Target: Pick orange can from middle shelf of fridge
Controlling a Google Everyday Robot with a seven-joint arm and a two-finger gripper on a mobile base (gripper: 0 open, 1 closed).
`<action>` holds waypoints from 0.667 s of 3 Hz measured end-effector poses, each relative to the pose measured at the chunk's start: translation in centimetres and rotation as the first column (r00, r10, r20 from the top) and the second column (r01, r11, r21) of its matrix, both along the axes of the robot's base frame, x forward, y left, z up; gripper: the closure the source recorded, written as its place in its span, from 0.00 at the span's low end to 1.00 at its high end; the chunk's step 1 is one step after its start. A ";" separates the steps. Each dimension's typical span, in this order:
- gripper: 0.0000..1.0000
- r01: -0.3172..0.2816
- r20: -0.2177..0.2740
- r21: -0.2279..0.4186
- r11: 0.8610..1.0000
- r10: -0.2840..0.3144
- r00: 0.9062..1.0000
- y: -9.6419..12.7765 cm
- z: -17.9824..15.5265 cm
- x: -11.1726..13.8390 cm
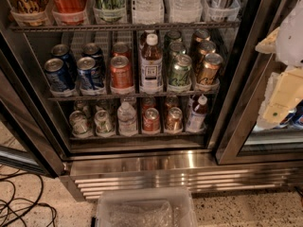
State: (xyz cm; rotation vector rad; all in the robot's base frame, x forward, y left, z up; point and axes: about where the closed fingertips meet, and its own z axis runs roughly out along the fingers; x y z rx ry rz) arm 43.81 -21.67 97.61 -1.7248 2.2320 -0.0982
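Observation:
The fridge [236, 103] stands open in front of me, with a dark frame and a shiny steel grille base. The orange can [209, 70], coppery gold with a silver top, stands at the right front of the middle shelf [94, 97]. More coppery cans stand in a row behind it. A green can [180, 71] is just left of it, and a redder orange-red can [121, 73] stands further left. My gripper [284, 91], white and cream, hangs at the right edge of the view. It is outside the shelves, in front of the door frame, and right of the orange can.
Blue cans [57, 74] and a tea bottle [151, 63] share the middle shelf. Large cans and bottles [110, 1] stand on the shelf above, small cans and bottles [151, 119] below. A clear plastic bin [147, 209] sits on the floor in front. Black cables [19, 205] lie at lower left.

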 end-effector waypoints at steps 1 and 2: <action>0.00 0.000 0.000 0.000 1.000 0.000 1.000 0.0 0.0 0.0; 0.00 -0.023 0.012 0.043 0.999 0.022 1.000 1.0 -1.1 -0.3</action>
